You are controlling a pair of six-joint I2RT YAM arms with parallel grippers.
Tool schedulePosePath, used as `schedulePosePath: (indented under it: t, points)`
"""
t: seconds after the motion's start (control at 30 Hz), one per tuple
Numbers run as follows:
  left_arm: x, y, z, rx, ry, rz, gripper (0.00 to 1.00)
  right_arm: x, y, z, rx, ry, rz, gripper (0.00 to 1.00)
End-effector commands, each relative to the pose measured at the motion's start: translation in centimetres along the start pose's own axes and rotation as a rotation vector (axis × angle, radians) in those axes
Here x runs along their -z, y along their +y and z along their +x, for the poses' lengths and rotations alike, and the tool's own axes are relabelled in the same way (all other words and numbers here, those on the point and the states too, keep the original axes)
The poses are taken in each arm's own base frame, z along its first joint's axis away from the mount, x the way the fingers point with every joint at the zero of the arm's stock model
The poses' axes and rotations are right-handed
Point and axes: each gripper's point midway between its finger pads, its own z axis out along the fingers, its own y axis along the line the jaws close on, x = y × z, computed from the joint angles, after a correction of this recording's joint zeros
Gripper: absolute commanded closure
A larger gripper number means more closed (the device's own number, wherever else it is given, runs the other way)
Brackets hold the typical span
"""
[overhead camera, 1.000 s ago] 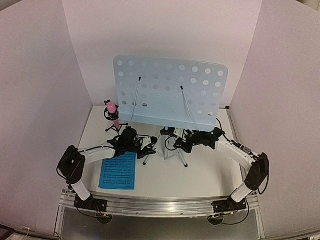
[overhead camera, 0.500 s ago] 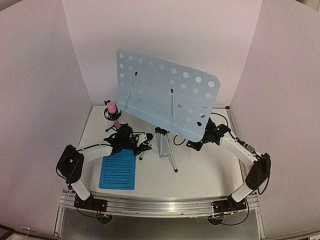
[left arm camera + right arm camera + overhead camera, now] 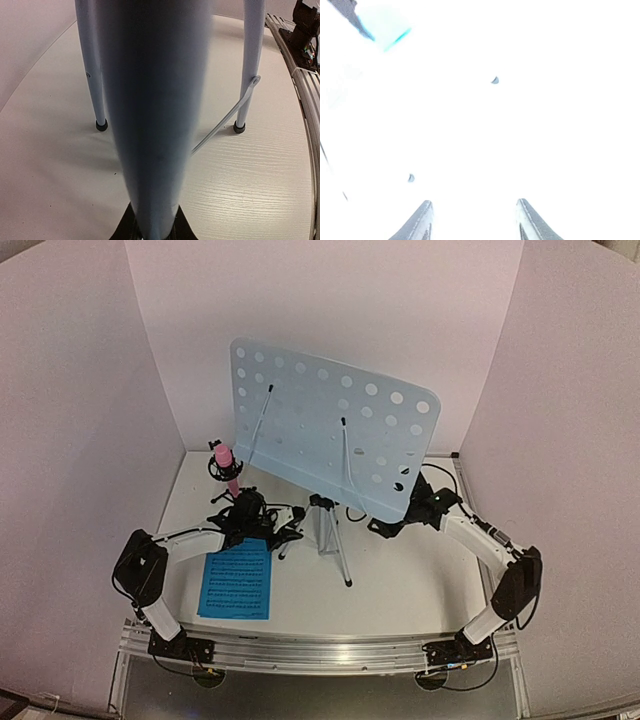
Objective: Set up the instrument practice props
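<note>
Music stand (image 3: 330, 440) is up, its tripod leg (image 3: 155, 100) pinched in your left gripper (image 3: 152, 227). Your right gripper (image 3: 473, 202), below the stand's lower edge, is spread and empty. Blue sheet (image 3: 237, 582), beside the left gripper, is not yet placed.

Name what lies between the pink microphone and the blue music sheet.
The left arm crosses there, the left gripper shut on a tripod leg; the top view shows it.

White glare washes out the right wrist view; only the tips of the right tool (image 3: 475, 220) show. A blurred tripod leg (image 3: 152, 110) covers most of the left tool (image 3: 153, 231).
</note>
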Motion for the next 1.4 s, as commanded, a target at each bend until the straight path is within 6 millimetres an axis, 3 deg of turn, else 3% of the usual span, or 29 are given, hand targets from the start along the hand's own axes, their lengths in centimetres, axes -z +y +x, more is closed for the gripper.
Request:
schedulePosePath:
  t: [0.0, 0.27, 0.33, 0.5, 0.7, 0.83, 1.0, 1.13, 1.37]
  points:
    - [0.2, -1.5, 0.7, -0.011, 0.019, 0.041, 0.80, 1.8, -0.7, -2.9, -0.090, -0.130, 0.016, 0.43]
    - [1.4, -1.0, -2.1, -0.075, -0.053, 0.008, 0.39, 2.4, -0.6, -4.2, -0.178, -0.205, 0.000, 0.28]
    - [1.9, -0.9, -3.0, -0.095, -0.081, -0.004, 0.32, 3.2, -0.3, -5.1, -0.202, -0.246, -0.024, 0.20]
    - [3.7, -0.4, -5.7, -0.112, -0.155, -0.040, 0.19, 4.2, 1.1, -7.0, -0.323, -0.304, -0.133, 0.19]
    - [7.1, 0.5, -11.3, -0.102, -0.363, -0.105, 0.17, 5.5, 2.6, -9.6, -0.465, -0.356, -0.282, 0.19]
    - [7.3, 0.6, -14.0, -0.064, -0.457, -0.098, 0.22, 7.1, 3.5, -12.4, -0.531, -0.408, -0.410, 0.19]
    - [6.3, 1.4, -14.8, -0.070, -0.481, -0.096, 0.32, 7.9, 4.4, -14.8, -0.587, -0.420, -0.552, 0.30]
    - [6.0, 1.2, -15.6, -0.084, -0.497, -0.066, 0.40, 6.0, 4.8, -15.5, -0.655, -0.354, -0.631, 0.44]
    - [4.9, 0.2, -15.0, -0.094, -0.481, -0.027, 0.52, 4.6, 5.3, -14.9, -0.720, -0.286, -0.680, 0.46]
